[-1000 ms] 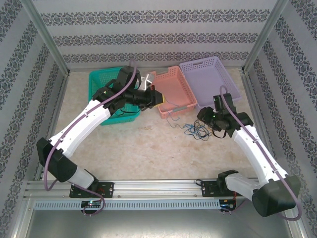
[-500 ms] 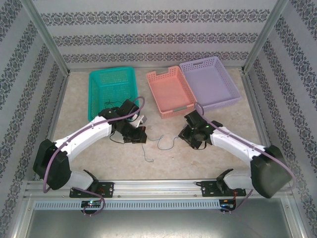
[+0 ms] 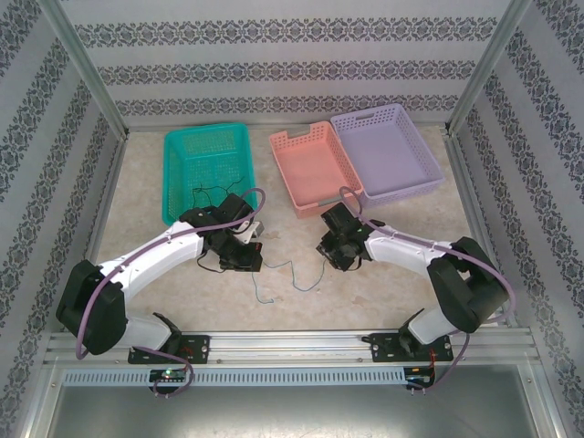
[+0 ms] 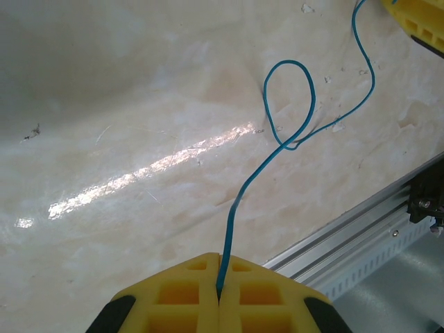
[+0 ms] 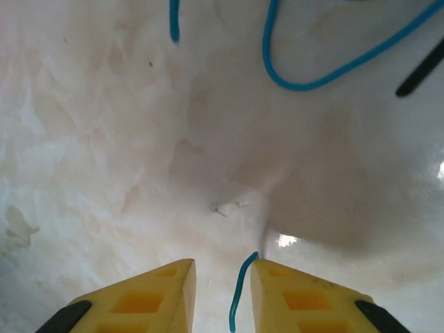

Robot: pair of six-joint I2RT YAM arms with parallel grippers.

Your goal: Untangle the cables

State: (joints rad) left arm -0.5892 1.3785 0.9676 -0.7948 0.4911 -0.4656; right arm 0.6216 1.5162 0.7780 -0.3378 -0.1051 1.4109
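A thin blue cable (image 3: 285,265) lies slack on the table between my two grippers. My left gripper (image 3: 252,256) is shut on one stretch of it; in the left wrist view the blue cable (image 4: 243,187) rises from between the closed yellow pads (image 4: 173,298) and curls into a loop. My right gripper (image 3: 329,248) hovers low over the table, open, with a short end of the blue cable (image 5: 239,291) in the gap, next to the right pad (image 5: 298,298). Thin black cables (image 3: 203,193) trail by the teal basket and under the left arm.
A teal basket (image 3: 205,160), a pink basket (image 3: 315,169) and a purple basket (image 3: 392,151) stand along the back. An aluminium rail (image 3: 292,342) runs along the near edge, also seen as the rail (image 4: 361,236) close to the left gripper. Patterned walls enclose the table.
Both arms have come from beside the baskets to the middle of the table. The blue cable now lies strung out between them. The right gripper has moved left.
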